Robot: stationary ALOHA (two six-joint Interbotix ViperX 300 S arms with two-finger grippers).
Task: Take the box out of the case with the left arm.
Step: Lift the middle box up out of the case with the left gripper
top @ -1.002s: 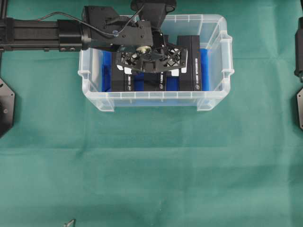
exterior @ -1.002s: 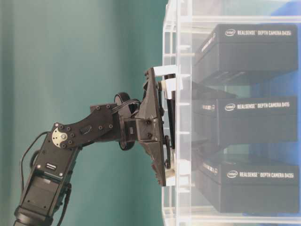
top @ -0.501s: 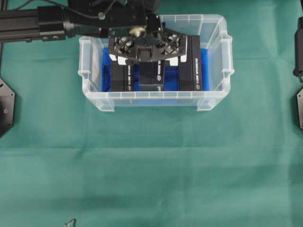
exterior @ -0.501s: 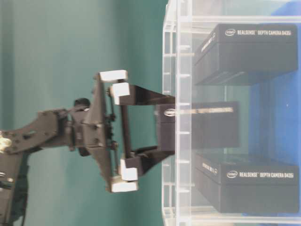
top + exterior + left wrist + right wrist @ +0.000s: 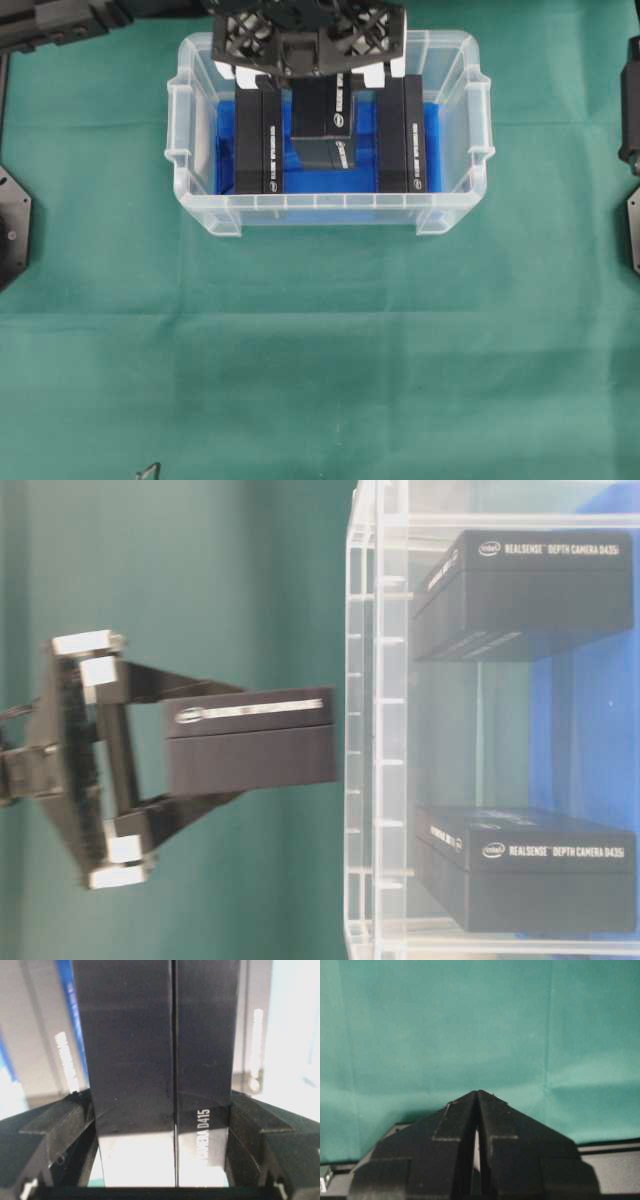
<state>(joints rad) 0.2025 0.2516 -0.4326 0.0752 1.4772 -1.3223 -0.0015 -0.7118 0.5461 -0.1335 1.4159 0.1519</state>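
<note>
The left gripper (image 5: 245, 755) holds its two fingers spread about a box-width apart and clamped on the long faces of the black box (image 5: 250, 740), one finger on each side, so the box hangs end-on from the jaws and cannot swing. In the left wrist view the box (image 5: 155, 1060) fills the gap between the two black fingers (image 5: 55, 1130), which press against both of its sides. That grip across the narrow dimension looks chosen because the boxes stand close together on edge, leaving room for the fingers only in the slots between them. In the table-level view the held box sits wholly outside the rim of the case (image 5: 370, 720), apart from it, which I judge means it is lifted clear. Overhead, two more black boxes (image 5: 258, 140) stand on the blue cloth (image 5: 432, 130) inside the case (image 5: 320, 212), with an empty lane between them. The right gripper (image 5: 477, 1097) has its fingers pressed together on nothing, parked over the green table cover (image 5: 320, 350).
</note>
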